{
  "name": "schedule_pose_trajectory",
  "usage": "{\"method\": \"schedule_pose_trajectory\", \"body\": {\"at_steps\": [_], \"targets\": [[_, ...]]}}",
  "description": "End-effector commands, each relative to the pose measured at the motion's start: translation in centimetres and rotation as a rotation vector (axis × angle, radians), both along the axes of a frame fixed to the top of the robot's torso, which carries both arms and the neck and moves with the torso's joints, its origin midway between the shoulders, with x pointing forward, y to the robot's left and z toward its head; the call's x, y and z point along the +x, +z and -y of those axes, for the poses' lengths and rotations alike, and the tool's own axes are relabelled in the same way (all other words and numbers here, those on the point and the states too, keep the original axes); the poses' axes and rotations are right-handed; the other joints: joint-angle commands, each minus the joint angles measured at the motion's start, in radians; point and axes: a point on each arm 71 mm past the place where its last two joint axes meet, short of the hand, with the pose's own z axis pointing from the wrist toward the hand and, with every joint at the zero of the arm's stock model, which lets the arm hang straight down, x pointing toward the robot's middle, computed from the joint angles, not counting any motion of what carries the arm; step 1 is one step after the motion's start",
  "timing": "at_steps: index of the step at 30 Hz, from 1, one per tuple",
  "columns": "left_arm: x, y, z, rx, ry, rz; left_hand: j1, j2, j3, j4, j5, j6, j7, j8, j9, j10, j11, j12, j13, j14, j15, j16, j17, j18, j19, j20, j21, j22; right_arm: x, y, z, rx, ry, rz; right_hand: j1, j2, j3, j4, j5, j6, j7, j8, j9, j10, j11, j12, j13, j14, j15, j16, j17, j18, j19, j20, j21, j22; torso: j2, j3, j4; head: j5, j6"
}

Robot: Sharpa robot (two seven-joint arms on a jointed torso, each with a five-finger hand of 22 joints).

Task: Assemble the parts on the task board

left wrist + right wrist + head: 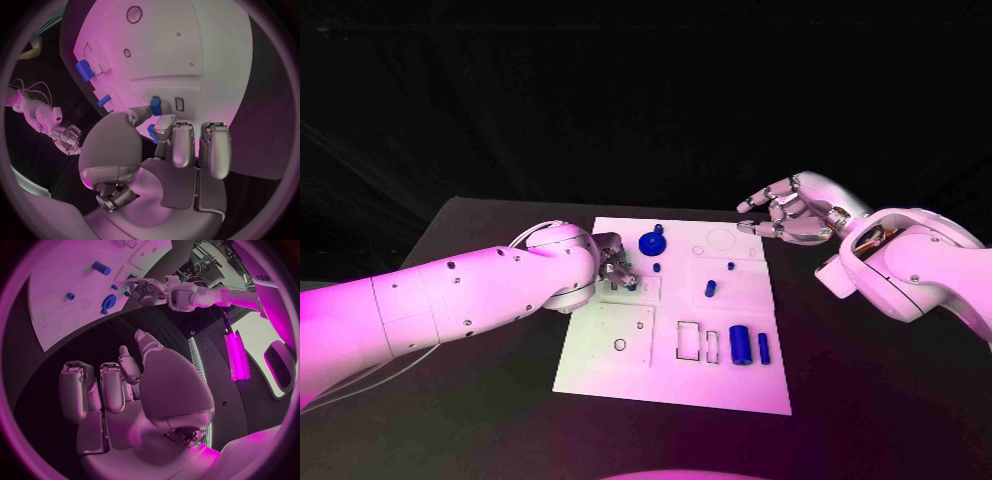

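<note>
Left hand (617, 270) is down on the left part of the task board (610, 375), fingers curled around a small blue part (155, 105) pinched at the fingertips (164, 126); a second bit of blue shows just under the fingers, cannot tell if it is the same piece. Right hand (788, 215) hovers off the board's far right corner over the black bench (877, 400), fingers loosely spread and apart, grasping nothing. On the board: a blue round gear-like part (651, 242) at the far middle, a small blue peg (710, 289) near the centre, a tiny blue piece (728, 267) just beyond it, and two blue cylinders (740, 345) side by side at the near right beside rectangular slots. A small dark-edged round hole is in the plate near left.
</note>
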Motion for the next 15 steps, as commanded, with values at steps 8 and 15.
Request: {"method": "schedule_pose_trajectory", "body": {"at_steps": [8, 15], "targets": [[-0.12, -0.75, 0.08, 0.008, -0.014, -0.067, -0.054, -0.004, 0.092, -0.114, -0.006, 0.013, -0.019, -0.004, 0.0, 0.014, -0.011, 0.016, 0.014, 0.05, -0.014, -0.006, 0.069, -0.021, 0.066, -0.013, 0.004, 0.182, -0.01, -0.07, 0.01, -0.01, 0.01, 0.003, -0.01, 0.002, -0.001, 0.005, 0.003, -0.009, 0.0, 0.006, -0.001, -0.006, -0.003, -0.004, -0.002, 0.052, -0.007, -0.006, 0.057, 0.011, 0.014, -0.007, -0.004, 0.154, 0.0, 0.0002, 0.0004, -0.001, -0.002], [-0.03, -0.79, 0.06, 0.009, -0.013, -0.07, -0.08, -0.008, 0.035, -0.081, -0.006, 0.027, -0.023, -0.011, -0.004, 0.016, -0.014, 0.022, 0.02, 0.051, -0.017, -0.007, 0.07, -0.021, 0.068, -0.017, 0.005, 0.185, 0.0, -0.08, 0.03, -0.007, 0.008, 0.002, -0.012, 0.001, -0.002, 0.007, 0.003, -0.01, 0.0, 0.007, -0.002, -0.007, -0.003, -0.004, -0.002, 0.052, -0.007, -0.007, 0.056, 0.012, 0.013, -0.007, -0.005, 0.153, 0.0, 0.0001, -0.0001, -0.001, -0.003]]}}
